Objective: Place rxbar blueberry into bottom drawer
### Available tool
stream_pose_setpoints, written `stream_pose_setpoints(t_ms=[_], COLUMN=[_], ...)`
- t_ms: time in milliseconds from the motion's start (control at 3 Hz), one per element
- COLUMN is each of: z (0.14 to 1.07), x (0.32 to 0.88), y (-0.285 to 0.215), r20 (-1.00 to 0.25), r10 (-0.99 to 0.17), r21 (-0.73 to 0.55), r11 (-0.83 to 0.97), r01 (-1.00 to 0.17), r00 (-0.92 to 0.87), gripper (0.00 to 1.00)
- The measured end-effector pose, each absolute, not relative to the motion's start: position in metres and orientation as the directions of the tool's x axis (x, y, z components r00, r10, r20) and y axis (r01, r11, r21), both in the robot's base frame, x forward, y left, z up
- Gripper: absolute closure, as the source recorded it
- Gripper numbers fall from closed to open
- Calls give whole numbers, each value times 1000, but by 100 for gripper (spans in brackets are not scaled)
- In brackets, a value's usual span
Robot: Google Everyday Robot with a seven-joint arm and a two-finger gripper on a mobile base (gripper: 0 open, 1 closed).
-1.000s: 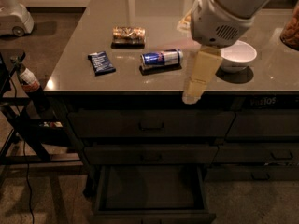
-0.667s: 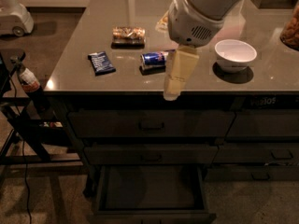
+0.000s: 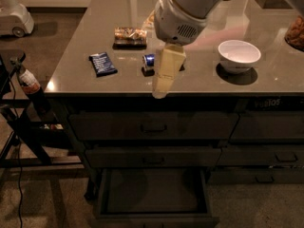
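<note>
The rxbar blueberry [image 3: 102, 63], a small flat dark-blue wrapper with pale print, lies on the grey countertop [image 3: 71, 75] near its left front. The bottom drawer [image 3: 154, 213] of the centre stack stands pulled open below, its dark interior showing nothing inside. My gripper [image 3: 164, 82] hangs from the big white arm over the counter's front edge, right of the bar, and covers most of the blue-and-silver drink can [image 3: 149, 60].
A brownish-gold snack packet [image 3: 129, 34] lies behind the bar. A white bowl [image 3: 239, 55] sits to the right. Two shut handled drawers [image 3: 153, 127] are above the open one. A black stand with a bottle [image 3: 29, 83] is left of the cabinet.
My arm and gripper have swung left along the counter's front edge, from beside the bowl to over the can, nearer the bar. The objects have not moved.
</note>
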State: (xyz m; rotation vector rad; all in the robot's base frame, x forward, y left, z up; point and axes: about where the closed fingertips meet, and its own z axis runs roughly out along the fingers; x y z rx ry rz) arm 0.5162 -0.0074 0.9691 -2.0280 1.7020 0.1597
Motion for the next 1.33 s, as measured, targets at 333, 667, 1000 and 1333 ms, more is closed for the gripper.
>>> stream_pose_setpoints(t_ms=[333,667,1000,1333], z=[965,964,964,964], x=[522,544,564,564], y=[2,21,39,39], r20=[-388,-393,-399,-399], r10=[-890,-876,-860,-860], r21=[-309,-345,-361,-361], r11=[-121,-140,-170,-170], r01=[-943,-928,-917,-917], r00=[241,278,317,317], gripper=[0,0,0,0])
